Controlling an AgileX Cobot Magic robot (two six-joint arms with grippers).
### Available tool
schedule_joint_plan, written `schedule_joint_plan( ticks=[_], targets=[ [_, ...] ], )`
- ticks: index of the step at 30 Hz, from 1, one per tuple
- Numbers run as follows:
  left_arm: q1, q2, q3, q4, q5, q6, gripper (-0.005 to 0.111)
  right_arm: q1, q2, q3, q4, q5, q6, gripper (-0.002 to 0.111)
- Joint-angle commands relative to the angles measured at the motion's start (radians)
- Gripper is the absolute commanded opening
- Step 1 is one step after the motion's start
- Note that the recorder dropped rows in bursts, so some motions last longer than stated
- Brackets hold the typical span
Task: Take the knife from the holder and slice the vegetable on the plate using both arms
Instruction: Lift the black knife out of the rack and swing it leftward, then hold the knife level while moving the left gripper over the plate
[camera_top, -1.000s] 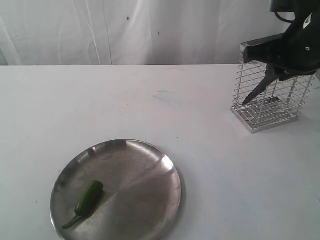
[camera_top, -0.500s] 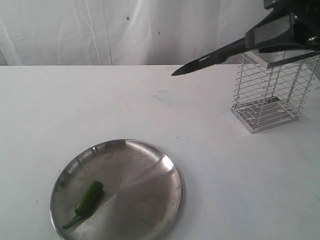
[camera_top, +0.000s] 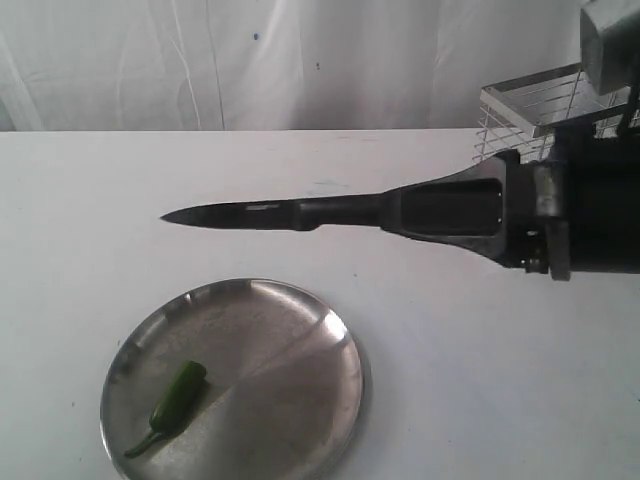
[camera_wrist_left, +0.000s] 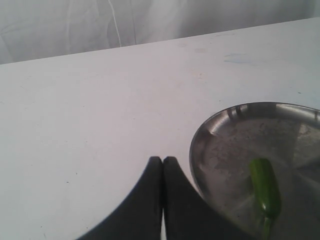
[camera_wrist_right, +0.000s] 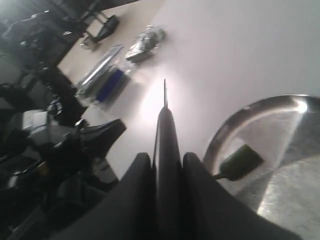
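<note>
My right gripper (camera_top: 400, 212) is shut on the handle of the knife (camera_top: 250, 213), which it holds level above the table. The dark blade points left, beyond the far rim of the plate (camera_top: 290, 340). The vegetable (camera_top: 176, 396), whole and green, lies on the plate's left part. The right wrist view shows the knife (camera_wrist_right: 167, 131) clamped between both fingers (camera_wrist_right: 141, 172), with the plate (camera_wrist_right: 285, 150) and vegetable (camera_wrist_right: 240, 161) below. My left gripper (camera_wrist_left: 163, 160) is shut and empty, just beside the plate (camera_wrist_left: 220, 145) and vegetable (camera_wrist_left: 264, 184). The holder (camera_top: 535, 100) stands at the back right, mostly hidden by my right arm.
Bagged items (camera_wrist_right: 146, 41) and a long packet with a blue part (camera_wrist_right: 104, 77) lie past the table edge in the right wrist view, with dark equipment (camera_wrist_right: 55, 165) alongside. A white curtain (camera_top: 300, 60) backs the table.
My right gripper has drawn the knife up out of the holder and swung it left and toward the camera. The blade now lies level near the plate. The left gripper has stayed shut.
</note>
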Motion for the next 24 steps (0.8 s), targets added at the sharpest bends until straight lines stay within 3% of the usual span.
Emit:
schedule_joint_plan(
  ticks=[1,5,9,12,16,19,24],
  targets=[
    [-0.007,-0.005,0.004,-0.008,-0.003,-0.004,0.000,-0.001,0.027,0.008,0.064,0.108,-0.085,0.000],
    [-0.007,-0.005,0.004,-0.033,-0.063,-0.042,0.000,-0.001,0.053,0.008,0.062,0.037,-0.087,0.000],
    [-0.007,-0.005,0.004,-0.241,-0.078,-0.315,0.000,-0.001,0.103,0.008,0.069,-0.010,-0.119,0.000],
    [-0.007,-0.005,0.004,-0.255,-0.078,-0.409,0.000,-0.001,0.155,0.008,0.073,-0.043,-0.142,0.000],
    [-0.007,-0.005,0.004,-0.255,-0.089,-0.417,0.000,-0.001,0.186,0.046,0.228,-0.148,-0.275,0.000],
    [-0.007,-0.005,0.004,-0.261,-0.182,-0.448,0.000,-0.001,0.186,0.076,0.328,-0.156,-0.462,0.000],
    [-0.007,-0.005,0.004,-0.238,-0.188,-0.896,0.000,0.002,0.186,0.076,0.328,-0.065,-0.445,0.000]
  ],
)
